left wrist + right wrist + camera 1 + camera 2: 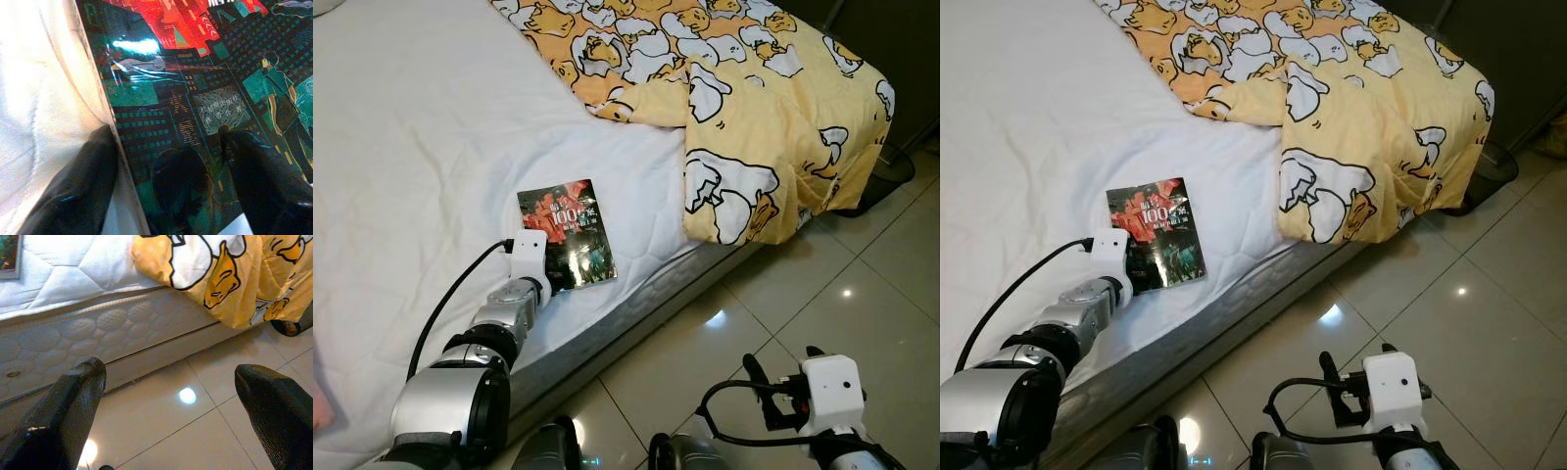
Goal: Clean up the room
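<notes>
Now left gripper (166, 161) with fingers (266, 181) narrowly astride the book (566, 233) near the bed (411, 147) edge, right gripper (171, 396) wide over the floor (862, 284).

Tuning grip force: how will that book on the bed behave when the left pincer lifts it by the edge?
The book looks thin, so it may sag from the left pincer. Its glossy cover shows glare, so probably slippery. Lying flat on the soft mattress, its edge may sink under pressure.
</notes>
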`<state>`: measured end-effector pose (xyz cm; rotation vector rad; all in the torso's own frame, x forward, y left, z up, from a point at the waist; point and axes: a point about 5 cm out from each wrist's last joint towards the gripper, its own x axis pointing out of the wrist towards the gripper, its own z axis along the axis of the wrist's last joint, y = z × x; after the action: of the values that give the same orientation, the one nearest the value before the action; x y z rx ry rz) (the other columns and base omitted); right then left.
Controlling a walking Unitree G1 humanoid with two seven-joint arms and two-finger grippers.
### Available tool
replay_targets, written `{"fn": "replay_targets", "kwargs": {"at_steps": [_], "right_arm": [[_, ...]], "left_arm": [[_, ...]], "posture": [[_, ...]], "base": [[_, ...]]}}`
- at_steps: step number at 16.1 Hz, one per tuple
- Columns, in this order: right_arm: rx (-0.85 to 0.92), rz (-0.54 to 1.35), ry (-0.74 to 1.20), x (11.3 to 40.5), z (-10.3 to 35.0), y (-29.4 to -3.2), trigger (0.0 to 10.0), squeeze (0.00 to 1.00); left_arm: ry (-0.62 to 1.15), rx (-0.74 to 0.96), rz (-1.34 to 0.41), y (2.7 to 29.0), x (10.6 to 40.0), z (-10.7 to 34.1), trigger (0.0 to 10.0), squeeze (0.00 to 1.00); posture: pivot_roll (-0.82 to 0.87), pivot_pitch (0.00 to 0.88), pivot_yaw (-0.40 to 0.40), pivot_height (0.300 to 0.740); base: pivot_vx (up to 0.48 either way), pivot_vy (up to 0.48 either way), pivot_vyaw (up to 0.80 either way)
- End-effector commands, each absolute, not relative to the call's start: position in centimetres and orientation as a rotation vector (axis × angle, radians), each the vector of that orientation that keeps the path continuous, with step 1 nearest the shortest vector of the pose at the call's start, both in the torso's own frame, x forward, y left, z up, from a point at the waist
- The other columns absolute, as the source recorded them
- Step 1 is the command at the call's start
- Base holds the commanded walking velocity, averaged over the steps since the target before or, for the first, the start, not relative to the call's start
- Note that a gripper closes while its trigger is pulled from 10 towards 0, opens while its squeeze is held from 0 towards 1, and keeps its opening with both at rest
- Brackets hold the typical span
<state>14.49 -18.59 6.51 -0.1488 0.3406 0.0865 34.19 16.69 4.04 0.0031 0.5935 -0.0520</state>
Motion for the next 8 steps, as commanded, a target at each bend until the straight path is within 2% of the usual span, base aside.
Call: {"fn": "replay_targets", "kwargs": {"at_steps": [1, 8], "right_arm": [[-0.159, 0.088, 0.345, 14.38, 6.75, -18.72, 10.0, 0.0], [-0.156, 0.084, 0.352, 14.55, 6.5, -18.68, 10.0, 0.0]], "left_arm": [[0.677, -0.047, -0.089, 15.48, 33.0, 2.42, 0.0, 0.0], [0.649, -0.104, -0.142, 14.81, 33.22, 2.73, 0.0, 0.0]], "posture": [[-0.23, 0.197, -0.092, 0.74], [-0.22, 0.194, -0.085, 0.74]], "base": [[0.0, 0.0, 0.0], [0.0, 0.0, 0.0]]}}
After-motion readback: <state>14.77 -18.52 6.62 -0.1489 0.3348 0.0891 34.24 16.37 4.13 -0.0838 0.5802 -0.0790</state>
